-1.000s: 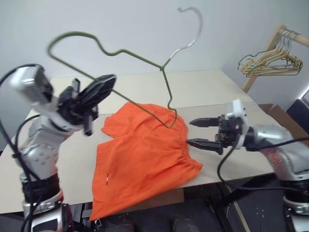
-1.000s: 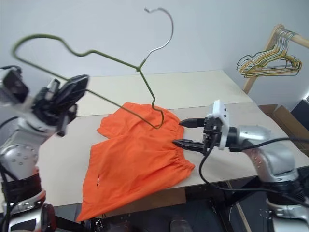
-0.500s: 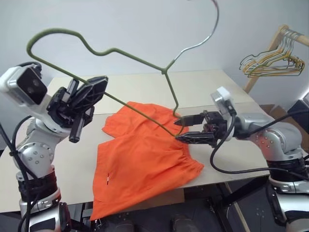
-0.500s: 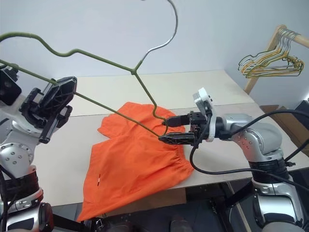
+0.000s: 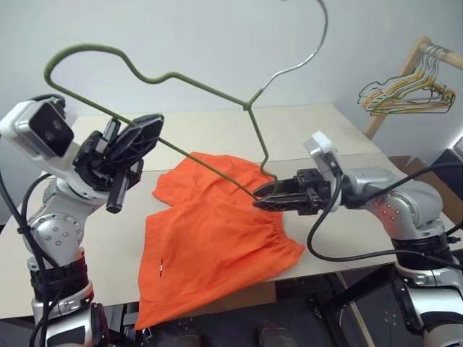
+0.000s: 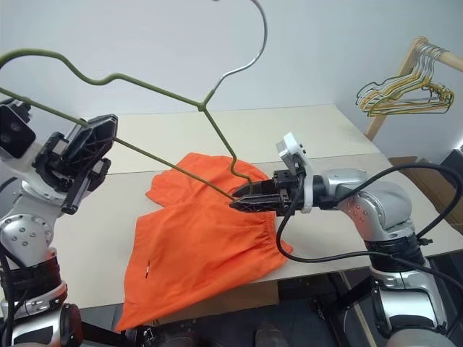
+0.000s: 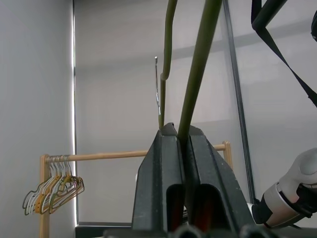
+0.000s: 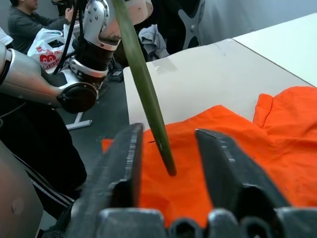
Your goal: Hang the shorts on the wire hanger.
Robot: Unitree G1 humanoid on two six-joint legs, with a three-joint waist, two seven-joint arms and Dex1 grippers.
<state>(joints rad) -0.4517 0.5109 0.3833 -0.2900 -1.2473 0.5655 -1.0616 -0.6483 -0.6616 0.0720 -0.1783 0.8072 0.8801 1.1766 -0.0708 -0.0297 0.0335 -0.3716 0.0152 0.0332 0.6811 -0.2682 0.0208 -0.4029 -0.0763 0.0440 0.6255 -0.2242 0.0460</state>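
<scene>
The bright orange shorts lie flat on the table, waistband toward my right arm. My left gripper is shut on the lower bar of the wire hanger, an olive-coloured wire held up in the air with its hook at the top. The hanger's lower corner hangs well above the shorts. My right gripper reaches in level from the right and sits around that corner. In the right wrist view the wire passes between its fingers, with a gap on both sides.
A wooden rack at the far right carries a bunch of wire hangers. A cardboard box stands beyond the table's right edge. The right wrist view shows a seated person past the table's far side.
My right gripper moved left from beside the waistband to the hanger's lower corner, and its wide-open fingers narrowed around the wire. The left gripper kept its hold.
</scene>
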